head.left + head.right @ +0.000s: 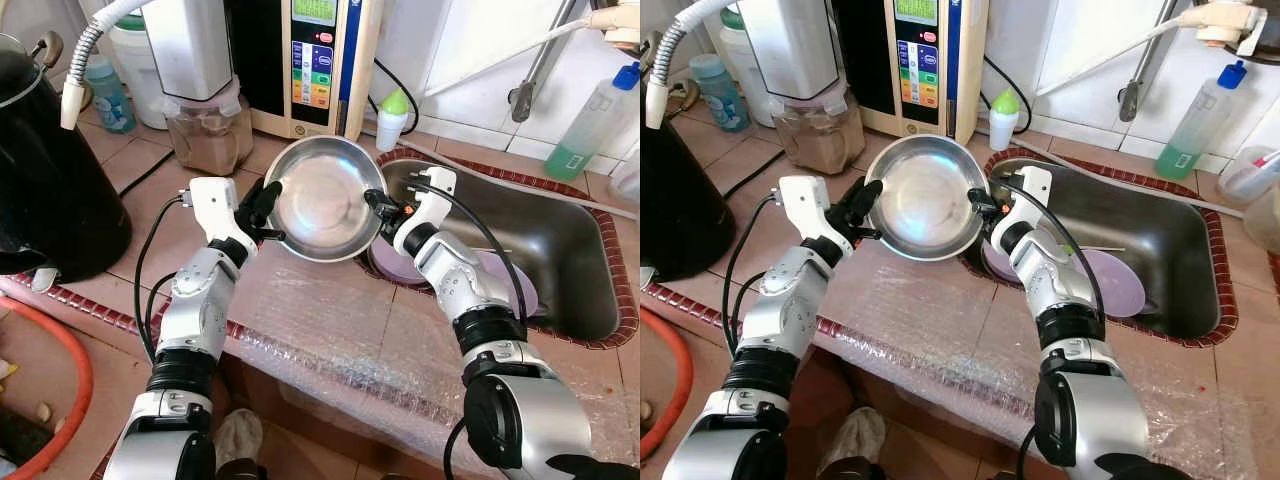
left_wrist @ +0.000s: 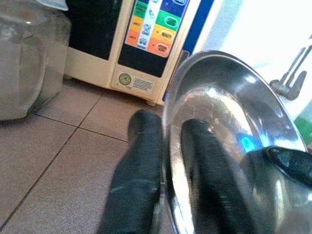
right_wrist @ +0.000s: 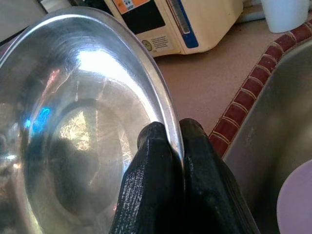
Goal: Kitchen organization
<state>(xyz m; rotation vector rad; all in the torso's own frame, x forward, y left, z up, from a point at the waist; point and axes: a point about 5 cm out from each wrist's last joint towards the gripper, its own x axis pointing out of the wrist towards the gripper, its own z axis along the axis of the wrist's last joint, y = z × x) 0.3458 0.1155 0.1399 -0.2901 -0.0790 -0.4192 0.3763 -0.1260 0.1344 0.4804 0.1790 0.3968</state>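
A shiny metal bowl (image 1: 325, 200) sits in the middle of the frame, held up in the air and tipped so its hollow side faces the camera. Both arms hold it at once. The left gripper (image 1: 266, 212) is clenched on the bowl's left rim, with one black finger (image 2: 136, 180) behind the rim and the other inside the bowl. The right gripper (image 1: 381, 206) is clenched on the right rim, its two fingers (image 3: 156, 190) pinching the thin edge between them.

The bowl hangs over the tiled surface (image 1: 140, 160), just beside the left edge of the steel sink (image 1: 560, 250) at the right of the frame. A purple plate (image 1: 1110, 285) lies down in the sink. Behind the bowl, at the top middle, stands a cream machine with coloured buttons (image 1: 315, 60). To its left is a jar of brown powder (image 1: 210, 135). A big black pot (image 1: 50, 180) fills the far left. Bubble wrap (image 1: 330, 330) covers the near edge of the surface, low in the frame.
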